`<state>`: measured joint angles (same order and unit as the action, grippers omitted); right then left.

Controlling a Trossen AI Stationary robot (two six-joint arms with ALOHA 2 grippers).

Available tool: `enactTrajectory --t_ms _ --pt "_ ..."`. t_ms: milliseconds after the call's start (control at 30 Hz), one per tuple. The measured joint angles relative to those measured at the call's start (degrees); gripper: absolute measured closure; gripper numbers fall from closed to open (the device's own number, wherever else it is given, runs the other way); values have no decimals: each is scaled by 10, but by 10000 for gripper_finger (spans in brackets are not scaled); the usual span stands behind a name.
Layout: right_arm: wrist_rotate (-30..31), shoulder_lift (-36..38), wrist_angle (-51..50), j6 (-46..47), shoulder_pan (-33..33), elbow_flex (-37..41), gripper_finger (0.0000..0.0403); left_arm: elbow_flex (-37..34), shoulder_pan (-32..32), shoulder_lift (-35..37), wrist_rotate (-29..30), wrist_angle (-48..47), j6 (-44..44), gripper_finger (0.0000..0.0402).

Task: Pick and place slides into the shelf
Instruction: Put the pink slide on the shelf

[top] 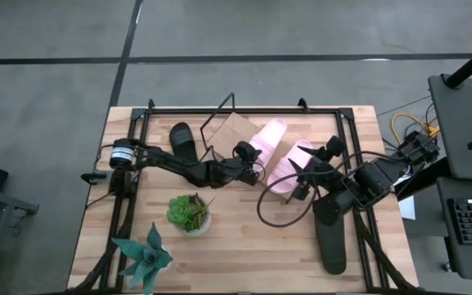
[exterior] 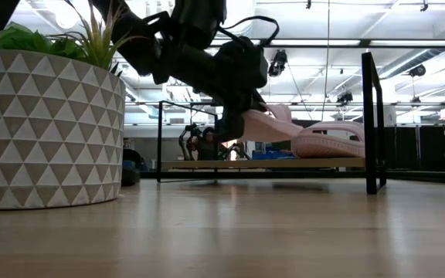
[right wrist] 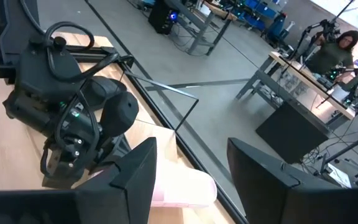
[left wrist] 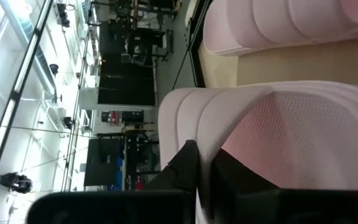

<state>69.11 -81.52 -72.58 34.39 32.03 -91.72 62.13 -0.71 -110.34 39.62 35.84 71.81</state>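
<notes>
The wooden surface (top: 244, 238) carries the slanted shelf (top: 234, 129) at its far side, with one black slide (top: 183, 139) just left of the shelf and two pale pink slides on it: one (top: 266, 139) gripped at its strap edge by the left gripper (top: 244, 153), whose jaws are closed on it, the other (top: 289, 168) just beside it. A second black slide (top: 330, 233) lies on the surface near the right gripper (top: 311, 168), jaws spread and empty. The slides look light, soft foam, slightly springy; the wide strap or sole edge seems the surest hold.
</notes>
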Motion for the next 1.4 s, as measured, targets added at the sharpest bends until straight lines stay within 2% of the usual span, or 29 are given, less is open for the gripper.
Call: enactTrajectory --t_ms 233,400,667,800,1267,1400 --pt "0 0 0 -2 0 0 216 0 -1 -2 -2 -2 -15 401" --pt "0 0 0 -2 0 0 216 -2 -2 -2 -35 -9 -29 401" --pt "0 0 0 -4 0 0 216 -3 -4 -2 -50 -43 -58 401" --pt "-1 0 0 -6 0 0 216 -4 -4 -12 -34 -21 -60 401" --pt "-1 0 0 -6 0 0 216 -1 -6 -38 -62 -16 -85 401" --pt "-1 0 0 -6 0 0 216 0 -6 -38 -86 -18 -85 384"
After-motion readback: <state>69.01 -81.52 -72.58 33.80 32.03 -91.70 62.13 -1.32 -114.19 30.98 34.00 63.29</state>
